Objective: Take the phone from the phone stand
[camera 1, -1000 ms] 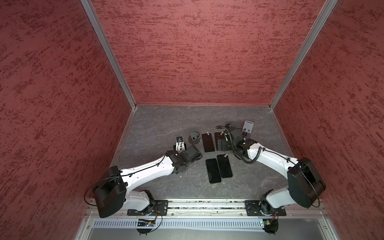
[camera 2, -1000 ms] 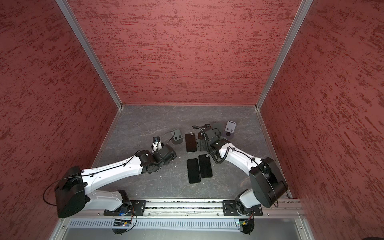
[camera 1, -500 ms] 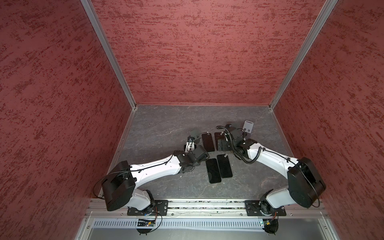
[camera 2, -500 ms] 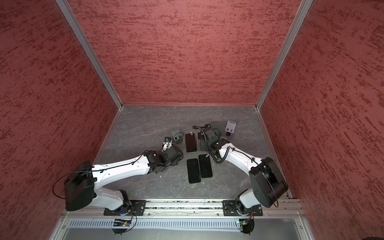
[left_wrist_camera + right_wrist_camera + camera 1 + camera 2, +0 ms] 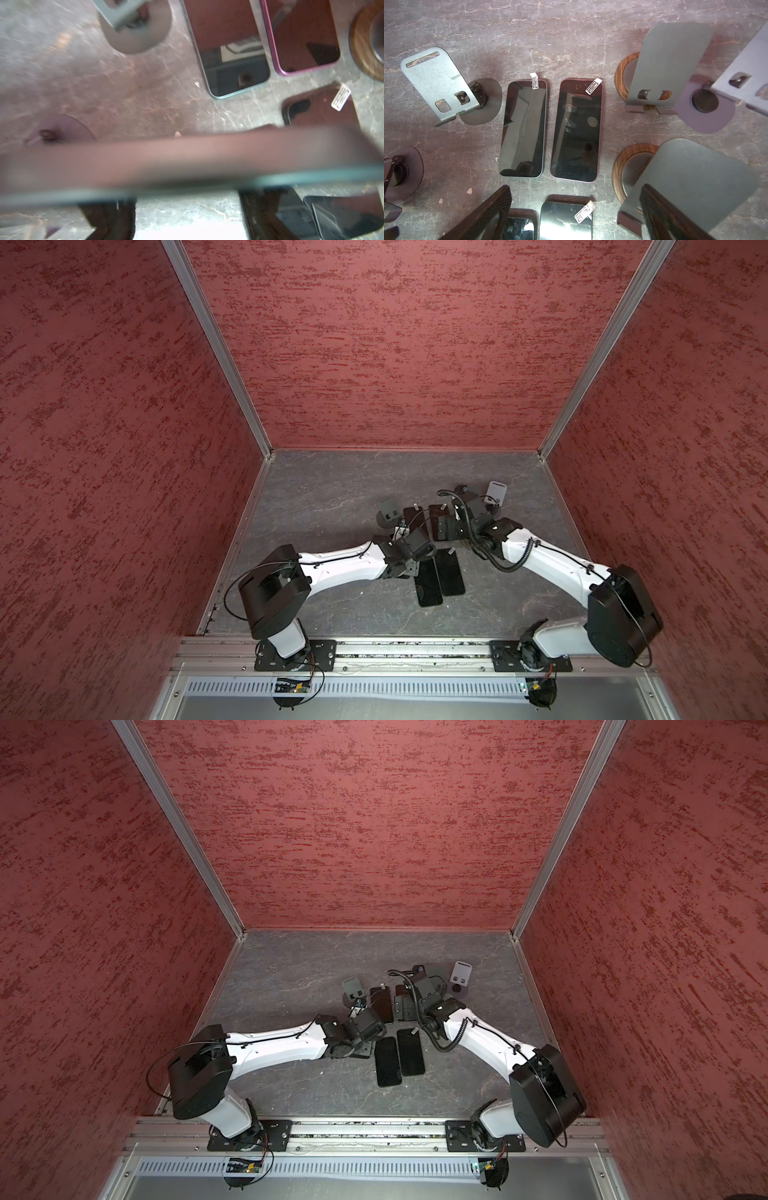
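In the left wrist view my left gripper (image 5: 187, 197) is shut on the phone (image 5: 187, 162), a dark slab with a teal edge that lies blurred across the view, off the table and clear of every stand. Just beyond it sits a round phone stand base (image 5: 62, 131) with its hinge. In both top views the left gripper (image 5: 401, 527) (image 5: 359, 1007) hangs beside the flat phones; the held phone is hidden under the wrist there. My right gripper (image 5: 575, 189) (image 5: 449, 526) is open, with nothing between its fingers, above the flat phones.
Several phones lie flat mid-table: a teal-edged one (image 5: 523, 128), a purple-edged one (image 5: 576, 128) and two nearer ones (image 5: 428, 585) (image 5: 451, 572). Bare stands ring them: a grey one (image 5: 438, 83), two on wooden rings (image 5: 670, 68) (image 5: 691, 182) and a pale one (image 5: 741, 83).
My left arm has swung right, from the left-hand stand toward the flat phones, with the phone in its grip. The right arm has shifted a little to the right.
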You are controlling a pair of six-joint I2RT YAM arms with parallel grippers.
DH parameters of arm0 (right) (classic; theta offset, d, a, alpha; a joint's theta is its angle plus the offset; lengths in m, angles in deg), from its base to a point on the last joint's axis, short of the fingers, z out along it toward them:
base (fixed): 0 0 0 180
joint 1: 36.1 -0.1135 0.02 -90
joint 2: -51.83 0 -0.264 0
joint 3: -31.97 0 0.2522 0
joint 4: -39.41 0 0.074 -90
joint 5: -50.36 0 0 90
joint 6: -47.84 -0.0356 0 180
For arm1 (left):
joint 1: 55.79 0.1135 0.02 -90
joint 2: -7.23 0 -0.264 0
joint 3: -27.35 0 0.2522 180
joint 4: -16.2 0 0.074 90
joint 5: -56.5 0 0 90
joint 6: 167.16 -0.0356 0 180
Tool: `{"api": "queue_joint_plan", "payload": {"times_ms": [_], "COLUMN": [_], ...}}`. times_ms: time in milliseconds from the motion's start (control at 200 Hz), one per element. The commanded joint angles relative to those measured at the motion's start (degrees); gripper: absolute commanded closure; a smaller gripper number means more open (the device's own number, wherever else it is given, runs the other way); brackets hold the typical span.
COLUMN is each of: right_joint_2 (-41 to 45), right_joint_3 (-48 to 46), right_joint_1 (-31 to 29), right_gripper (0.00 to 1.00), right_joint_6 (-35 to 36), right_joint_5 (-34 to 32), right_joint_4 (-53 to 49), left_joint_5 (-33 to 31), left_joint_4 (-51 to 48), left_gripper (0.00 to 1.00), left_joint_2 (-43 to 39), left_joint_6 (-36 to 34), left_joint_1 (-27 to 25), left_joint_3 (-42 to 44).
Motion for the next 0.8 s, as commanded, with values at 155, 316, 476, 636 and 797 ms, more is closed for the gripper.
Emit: {"api": "queue_joint_plan", "payload": {"times_ms": [155, 316, 476, 636, 797], "right_joint_2": [1.0, 0.7, 0.5, 0.0, -0.1], "right_joint_3": [-0.7, -0.6, -0.7, -1.0, -1.7], "right_joint_1": [0.7, 0.7, 0.8, 0.8, 0.8], "right_gripper": [0.01, 0.01, 0.01, 0.01, 0.01], "right_joint_6": [-0.8, -0.8, -0.8, -0.9, -1.0], "right_joint_5": [-1.2, -1.1, -0.7, -0.7, -0.2], "right_joint_4": [-0.6, -0.6, -0.3, 0.0, 1.0], "left_joint_5": [7.8, 11.6, 16.5, 18.8, 20.2], "left_joint_4": [-1.6, -3.3, -3.3, -4.1, -3.3], "left_gripper": [0.35, 0.35, 0.35, 0.35, 0.35], "left_joint_2": [-0.2, -0.4, -0.4, 0.4, 1.3], "left_joint_6": [1.0, 2.4, 3.8, 4.9, 6.4], "left_joint_1": [1.0, 1.4, 3.1, 4.4, 5.5], "left_joint_3": [-1.2, -1.5, -0.5, 0.2, 2.0]}}
